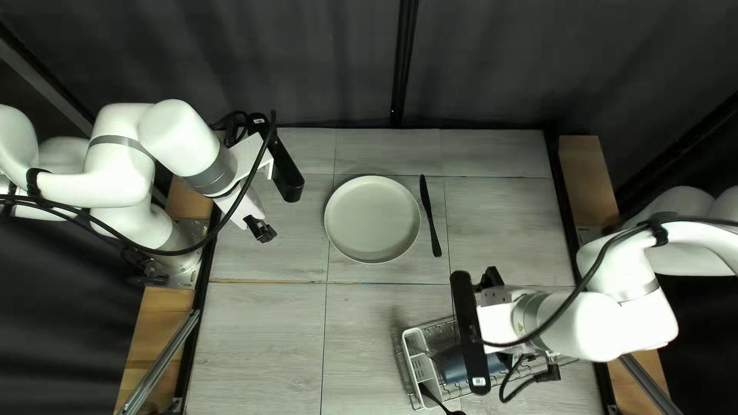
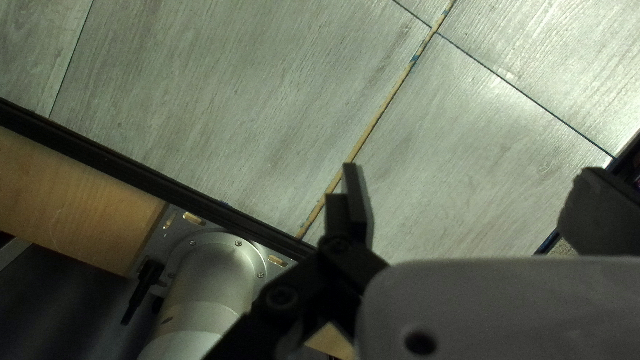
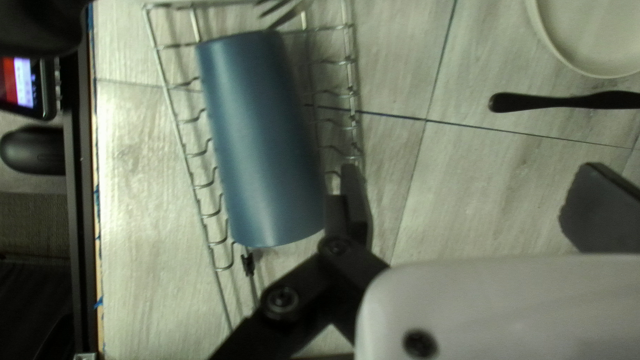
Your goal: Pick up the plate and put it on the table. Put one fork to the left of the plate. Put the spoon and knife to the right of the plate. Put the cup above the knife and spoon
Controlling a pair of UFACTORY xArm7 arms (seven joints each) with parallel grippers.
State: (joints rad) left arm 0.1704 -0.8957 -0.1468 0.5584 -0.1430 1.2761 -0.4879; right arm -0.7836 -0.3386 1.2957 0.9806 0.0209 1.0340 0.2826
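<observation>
One pale plate (image 1: 372,219) lies flat on the table (image 1: 261,330), near the centre of the top left view. One black knife (image 1: 430,215) lies just to its right, apart from the rim, running roughly up and down the frame.

Left gripper (image 1: 261,229): upper left of the frame, raised over the table. In its wrist view you see the two fingers standing wide apart, with bare tabletop ahead and the metal arm base (image 2: 212,267) beside them.

Right gripper (image 1: 490,278): lower right of the frame, above the wire rack (image 1: 401,367). Its wrist view gives you fingers wide apart, nothing clamped. The blue cup (image 3: 263,143) lies on its side in the rack, beside one finger and outside the gap; you cannot tell whether they touch.

White caddy (image 1: 416,343): at the left end of the rack, bottom of the frame. One dark utensil (image 1: 436,401) leans out of its lowest compartment; fork or spoon, you cannot tell.

Labels: you have one small white label (image 1: 479,381) at the lower end of the black bar (image 1: 467,323) on the right arm, print too small to read. Beyond the table edge, the right wrist view shows you a phone (image 3: 48,90) with its screen lit, near a rounded black object (image 3: 33,150).
</observation>
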